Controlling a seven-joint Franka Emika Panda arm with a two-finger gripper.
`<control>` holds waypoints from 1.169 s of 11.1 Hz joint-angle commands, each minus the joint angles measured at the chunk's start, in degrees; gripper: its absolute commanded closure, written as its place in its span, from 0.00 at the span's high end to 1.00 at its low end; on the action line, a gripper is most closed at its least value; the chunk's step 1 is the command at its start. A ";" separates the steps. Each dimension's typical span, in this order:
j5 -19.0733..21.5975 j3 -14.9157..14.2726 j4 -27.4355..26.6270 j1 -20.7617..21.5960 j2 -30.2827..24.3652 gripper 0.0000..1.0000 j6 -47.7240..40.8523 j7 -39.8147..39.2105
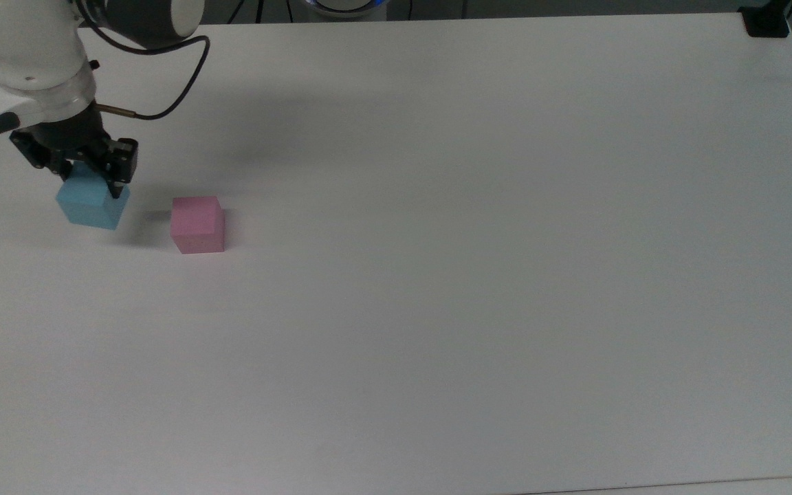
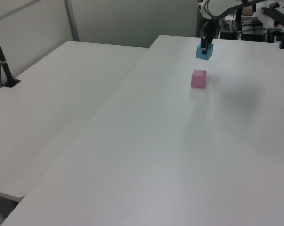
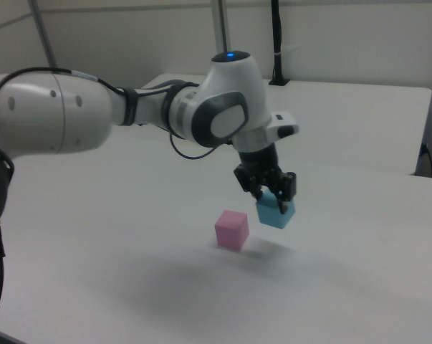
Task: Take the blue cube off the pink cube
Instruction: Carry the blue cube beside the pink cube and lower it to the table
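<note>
In the right view, the pink cube (image 3: 232, 229) sits alone on the white tabletop (image 3: 130, 236) at lower centre. Just to the right view's right, the blue cube (image 3: 276, 210) hangs tilted above the surface, clamped between the fingers of the end effector (image 3: 267, 188), which cover part of its top. In the top view the cubes are apart at the left of the frame. No writing is legible.
</note>
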 commanded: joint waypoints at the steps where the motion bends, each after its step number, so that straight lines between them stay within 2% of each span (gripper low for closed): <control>1: 0.01 0.02 5.33 -3.24 6.05 0.57 2.84 -3.54; 2: 0.01 0.02 5.24 -4.12 7.01 0.57 5.64 -3.55; 7: -0.25 0.02 5.24 -5.09 11.58 0.56 6.20 -5.22; 8: -0.34 0.02 5.24 -5.09 11.77 0.62 6.20 -5.31; 9: -0.34 0.02 5.24 -5.09 11.68 0.88 6.20 -4.78; 10: -0.16 0.02 5.15 -5.09 11.51 1.00 6.20 -4.52; 13: 0.19 0.11 4.80 -5.09 8.54 1.00 5.76 -4.43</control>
